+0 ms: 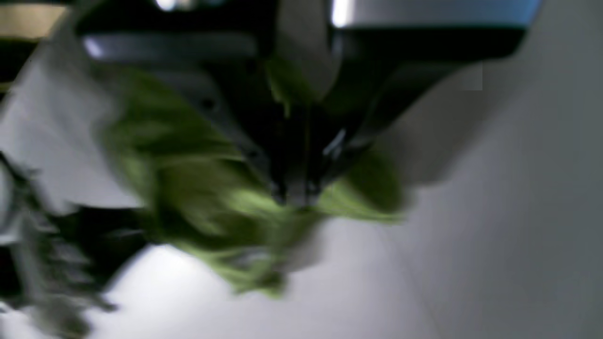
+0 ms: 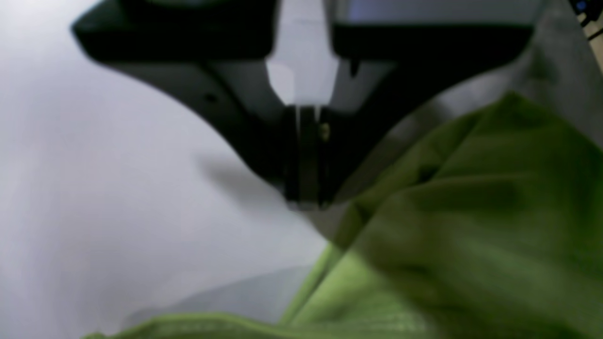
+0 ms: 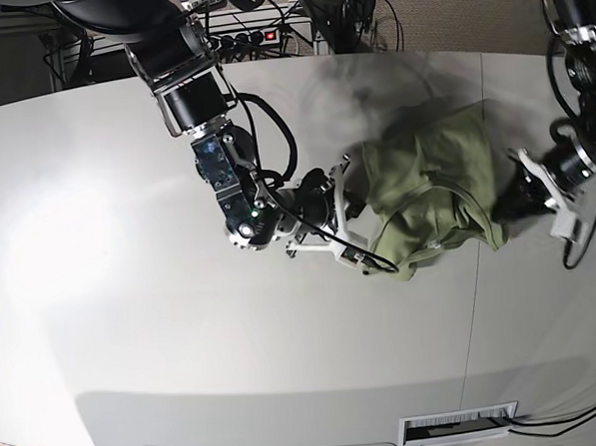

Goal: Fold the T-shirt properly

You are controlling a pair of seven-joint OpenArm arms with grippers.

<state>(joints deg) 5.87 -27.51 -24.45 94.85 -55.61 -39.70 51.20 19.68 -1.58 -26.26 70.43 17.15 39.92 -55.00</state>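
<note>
1. While my left claw [image 1: 297, 197] is shut and empty above the shirt [image 3: 431, 191], my right claw [image 2: 306, 202] is shut and empty beside it.
2. It lies crumpled on the table [image 3: 133, 322], loose between my claws.
3. I cannot tell which way the neck points.

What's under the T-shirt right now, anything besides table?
Only the white table shows around the bunched T-shirt. Both grippers, left and right, are shut and empty. Whatever lies beneath the folds is covered.

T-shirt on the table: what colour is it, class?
Plain olive green T-shirt, seen best in the base view.
</note>
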